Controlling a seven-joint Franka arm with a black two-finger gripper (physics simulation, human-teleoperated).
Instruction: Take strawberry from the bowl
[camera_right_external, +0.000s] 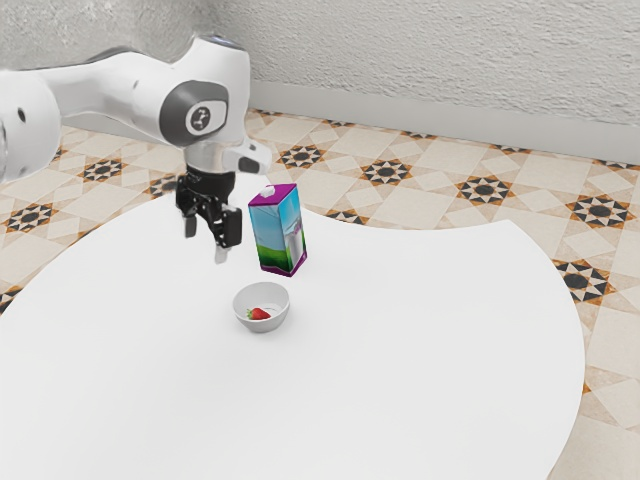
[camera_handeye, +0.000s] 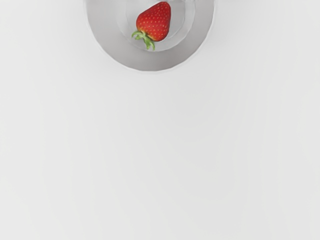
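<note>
My gripper (camera_right_external: 206, 243) is above the table in the exterior view, its two fingers apart with nothing between them. A small white bowl (camera_right_external: 278, 318) stands on the table, lower than the hand and off toward the exterior view's right. Inside it lies a red strawberry (camera_right_external: 259, 314) with green leaves. The wrist view has the bowl (camera_handeye: 152, 62) partly cut off at the picture's edge, and the strawberry (camera_handeye: 154, 22) resting on its side on the bowl's bottom, clear of my hand.
A tall purple, blue and green carton (camera_right_external: 276, 232) stands upright just behind the bowl, close to the hand in the exterior view. The white table (camera_right_external: 420, 350) has a curved edge, with tiled floor beyond.
</note>
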